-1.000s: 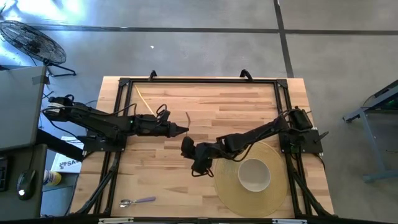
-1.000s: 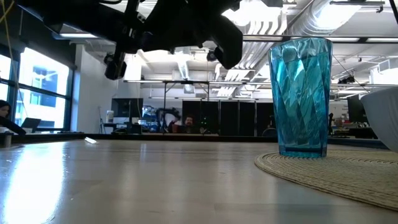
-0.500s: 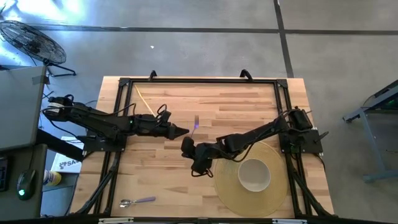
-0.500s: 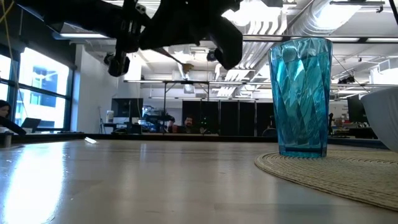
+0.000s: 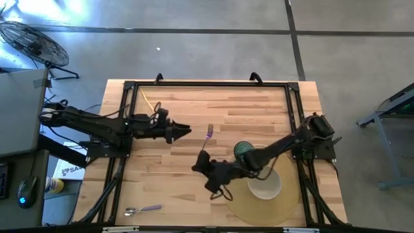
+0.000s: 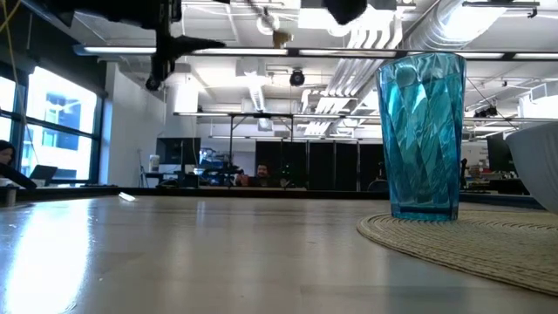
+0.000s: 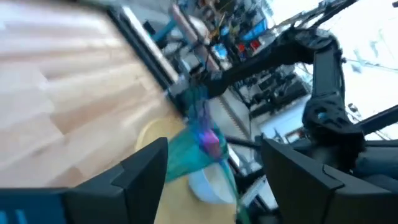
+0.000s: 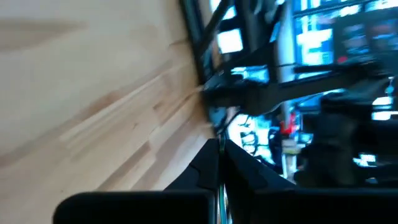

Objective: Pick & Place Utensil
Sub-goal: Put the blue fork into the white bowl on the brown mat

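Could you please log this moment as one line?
left gripper: open, clear of utensil | right gripper: shut on utensil, mid-table

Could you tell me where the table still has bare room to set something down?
The far strip behind both arms is bare, apart from a thin stick. The near-left corner holds only a spoon. It's crowded around the mat, bowl and cup.

A purple-handled utensil [image 5: 207, 134] stands steeply tilted above the wooden table, just beyond the round woven placemat [image 5: 239, 198] on its left-arm side; its lower end meets the right gripper [image 5: 201, 160], whose fingers are pressed together on it. A second utensil, a spoon [image 5: 143, 210] with a purple handle, lies flat well apart from the placemat, near the table's front edge
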Tool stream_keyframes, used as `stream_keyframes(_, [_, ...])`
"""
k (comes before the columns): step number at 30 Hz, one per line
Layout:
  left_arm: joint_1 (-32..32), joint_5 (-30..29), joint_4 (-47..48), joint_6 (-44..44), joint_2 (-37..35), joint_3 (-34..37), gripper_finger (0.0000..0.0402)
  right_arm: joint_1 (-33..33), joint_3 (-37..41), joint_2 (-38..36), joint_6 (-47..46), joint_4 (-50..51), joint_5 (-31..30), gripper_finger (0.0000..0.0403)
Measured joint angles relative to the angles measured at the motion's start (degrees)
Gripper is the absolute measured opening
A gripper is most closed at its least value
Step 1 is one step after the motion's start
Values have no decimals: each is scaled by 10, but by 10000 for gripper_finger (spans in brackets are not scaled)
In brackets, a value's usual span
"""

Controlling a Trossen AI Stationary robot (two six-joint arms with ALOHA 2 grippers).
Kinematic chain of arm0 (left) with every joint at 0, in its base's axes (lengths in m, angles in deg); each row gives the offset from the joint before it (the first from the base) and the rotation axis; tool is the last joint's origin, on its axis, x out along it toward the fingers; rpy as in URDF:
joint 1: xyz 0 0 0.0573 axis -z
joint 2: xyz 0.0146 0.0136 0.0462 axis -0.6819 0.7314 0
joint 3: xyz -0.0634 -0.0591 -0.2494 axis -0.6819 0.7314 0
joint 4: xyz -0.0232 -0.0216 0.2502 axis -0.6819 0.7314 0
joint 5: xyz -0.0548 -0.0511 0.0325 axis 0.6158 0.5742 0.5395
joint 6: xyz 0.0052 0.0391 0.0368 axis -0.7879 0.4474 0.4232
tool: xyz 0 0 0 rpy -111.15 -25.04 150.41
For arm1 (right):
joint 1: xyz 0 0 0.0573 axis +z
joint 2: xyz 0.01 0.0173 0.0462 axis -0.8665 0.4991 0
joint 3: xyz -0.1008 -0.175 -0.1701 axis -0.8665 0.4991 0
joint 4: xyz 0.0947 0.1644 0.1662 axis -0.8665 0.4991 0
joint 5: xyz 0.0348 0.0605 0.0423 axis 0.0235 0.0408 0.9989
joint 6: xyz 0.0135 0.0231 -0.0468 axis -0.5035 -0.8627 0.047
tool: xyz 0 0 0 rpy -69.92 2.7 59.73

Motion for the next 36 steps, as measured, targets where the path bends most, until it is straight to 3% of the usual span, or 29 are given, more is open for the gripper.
stream_keyframes(6, [0, -17, 52, 18, -25, 0, 255, 75, 0, -73, -56, -24, -58, 2])
stream_keyframes(17, [0, -43, 80, 10, -19, 0, 254, 254, 17, -202, -346, 31, -140, 2])
stream_keyframes(27, [0, -73, 96, 17, -19, 0, 254, 395, 191, -231, -378, -187, -320, 2])
stream_keyframes(36, [0, -75, 123, 18, -19, 0, 254, 428, 326, -231, -471, -240, -341, 3])
